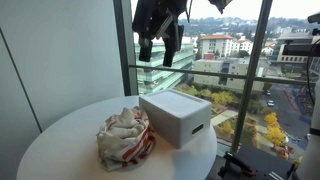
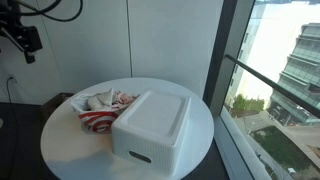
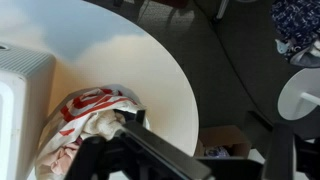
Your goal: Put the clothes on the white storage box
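A crumpled red and white bag of clothes [image 1: 125, 138] lies on the round white table [image 1: 60, 140], next to the white storage box [image 1: 175, 115]. Both also show in an exterior view, clothes [image 2: 100, 108] and box [image 2: 155, 125]. My gripper [image 1: 157, 52] hangs high above the table, open and empty, apart from everything; it shows at the upper left in an exterior view [image 2: 28, 45]. In the wrist view the clothes [image 3: 85, 120] lie far below, left of the gripper's fingers, with the box [image 3: 20, 100] at the left edge.
A tall window with a railing [image 1: 230, 75] stands right behind the table. In the wrist view a cardboard box [image 3: 225, 145] sits on the dark floor beside the table [image 3: 130, 60], and a round white object [image 3: 300, 95] lies at the right.
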Robot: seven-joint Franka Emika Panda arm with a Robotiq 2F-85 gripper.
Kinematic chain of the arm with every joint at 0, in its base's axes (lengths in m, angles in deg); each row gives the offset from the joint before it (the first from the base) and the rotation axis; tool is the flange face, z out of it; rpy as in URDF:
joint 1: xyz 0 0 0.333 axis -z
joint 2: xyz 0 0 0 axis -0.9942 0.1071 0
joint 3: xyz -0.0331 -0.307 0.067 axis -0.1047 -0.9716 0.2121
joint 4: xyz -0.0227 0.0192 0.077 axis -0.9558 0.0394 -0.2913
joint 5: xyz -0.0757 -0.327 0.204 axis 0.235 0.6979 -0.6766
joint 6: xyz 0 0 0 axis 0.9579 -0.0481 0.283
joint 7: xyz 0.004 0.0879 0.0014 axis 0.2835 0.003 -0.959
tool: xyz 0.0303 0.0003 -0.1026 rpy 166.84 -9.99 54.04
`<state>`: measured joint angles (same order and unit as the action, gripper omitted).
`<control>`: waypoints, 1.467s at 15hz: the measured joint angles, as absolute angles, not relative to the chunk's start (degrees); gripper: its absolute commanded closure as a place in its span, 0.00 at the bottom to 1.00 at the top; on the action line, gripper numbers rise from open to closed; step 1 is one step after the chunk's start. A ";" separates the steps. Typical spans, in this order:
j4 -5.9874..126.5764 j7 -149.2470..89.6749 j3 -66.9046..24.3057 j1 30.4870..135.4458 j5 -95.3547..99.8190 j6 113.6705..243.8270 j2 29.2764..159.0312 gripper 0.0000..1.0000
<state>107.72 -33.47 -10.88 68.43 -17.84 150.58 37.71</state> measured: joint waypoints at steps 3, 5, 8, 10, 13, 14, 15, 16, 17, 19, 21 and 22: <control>107.46 -33.47 -10.69 68.62 -17.84 150.50 37.73 0.00; 107.37 -33.29 -10.51 69.50 -17.83 151.70 39.12 0.00; 105.40 -32.66 -10.47 72.53 -16.83 156.80 45.85 0.00; 102.65 -31.59 -10.42 74.83 -14.94 160.49 52.68 0.00; 96.66 -27.27 -10.13 77.49 -9.60 162.68 63.93 0.00; 94.41 -26.00 -10.13 77.94 -7.81 162.69 67.62 0.00; 91.92 -24.80 -10.13 78.20 -5.93 162.78 71.47 0.00; 89.41 -23.49 -10.14 78.30 -3.89 162.84 75.15 0.00; 86.75 -22.42 -10.14 78.30 -2.22 162.82 78.87 0.00; 81.14 -21.09 -10.20 78.17 -0.05 162.71 86.36 0.00; 75.56 -20.30 -10.48 77.93 0.70 162.15 93.54 0.00; 72.67 -20.11 -10.67 77.80 0.69 161.48 97.02 0.00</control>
